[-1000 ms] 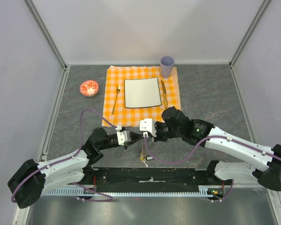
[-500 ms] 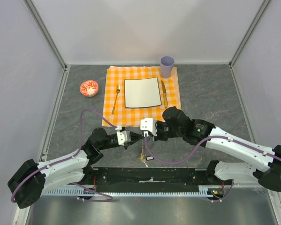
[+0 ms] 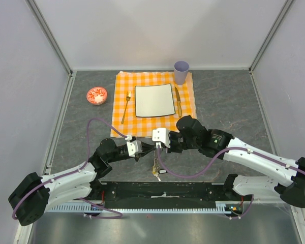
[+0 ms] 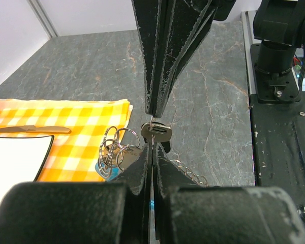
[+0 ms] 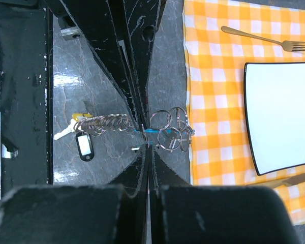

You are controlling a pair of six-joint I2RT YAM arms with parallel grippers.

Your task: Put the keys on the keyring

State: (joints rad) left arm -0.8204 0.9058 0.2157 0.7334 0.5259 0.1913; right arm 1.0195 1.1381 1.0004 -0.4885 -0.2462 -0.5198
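- Where the two arms meet in the lower middle of the overhead view, the left end effector [image 3: 150,148] and the right end effector [image 3: 156,147] stand tip to tip over the grey worktop [image 3: 223,101], just below the near edge of the checked mat [image 3: 185,109].
- Left end effector: clenched, its fingers [image 4: 137,168] pressed together. A sliver of turquoise shows between them in the left wrist view, so it grips the keyring [image 4: 116,147] by its blue tag [image 5: 147,131].
- The keyring's cluster of wire rings sits just left of those fingers in that view, and just right of the meeting tips in the right wrist view. A chain [image 5: 104,123] runs from it toward the left of that frame.
- Right end effector: clenched as well. Its tips come down from the top of the left wrist view to the head of a silver key [image 4: 156,133], which sits between the two pairs of tips. I cannot tell whether that key is pinched or only touched.
- At the chain's far end, in the middle left of the right wrist view, are the keys [image 5: 66,132] with a black tag [image 5: 84,145] beside them, close to the black base plate [image 3: 162,190]. I cannot tell whether they hang or lie on the worktop.
- In the upper middle of the overhead view, the mat carries a white square plate [image 3: 154,100], with a fork [image 3: 126,107] to its left and a knife [image 3: 178,101] to its right.
- A cup [image 3: 181,72] stands at the mat's upper right corner.
- A red-and-white bowl [image 3: 96,95] sits on the worktop left of the mat.
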